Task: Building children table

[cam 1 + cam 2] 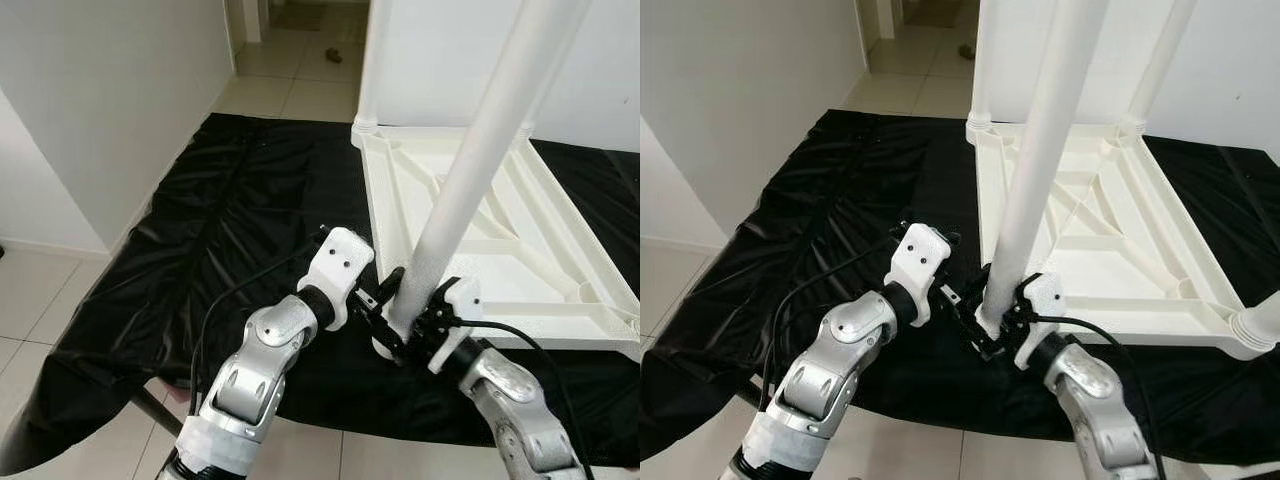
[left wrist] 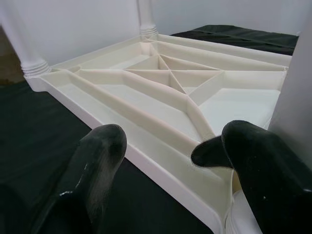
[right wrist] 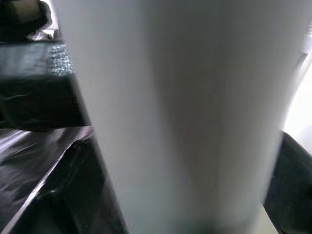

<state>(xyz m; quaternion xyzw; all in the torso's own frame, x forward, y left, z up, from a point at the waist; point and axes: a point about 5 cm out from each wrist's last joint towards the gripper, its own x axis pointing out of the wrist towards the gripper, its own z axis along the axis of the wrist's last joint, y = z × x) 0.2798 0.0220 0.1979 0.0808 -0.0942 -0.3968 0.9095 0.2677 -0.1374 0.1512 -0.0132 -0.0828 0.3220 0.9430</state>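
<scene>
1. Two grippers meet at the near-left corner of the upturned white plastic tabletop (image 1: pixel 520 250).
2. Right gripper (image 1: pixel 418 318) clamps the white cylindrical leg (image 1: pixel 478 170).
3. Left gripper (image 1: pixel 385 295), fingers (image 2: pixel 95 165) parted, touches the leg's base.
4. Leg rises upright, leaning slightly right, at the tabletop's near-left corner.

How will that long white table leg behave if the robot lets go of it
Likely light: the white leg looks like hollow plastic. Tilted and barely seated at the tabletop corner, it would probably tip. The right gripper clamps it; its smooth surface may slip.
</scene>
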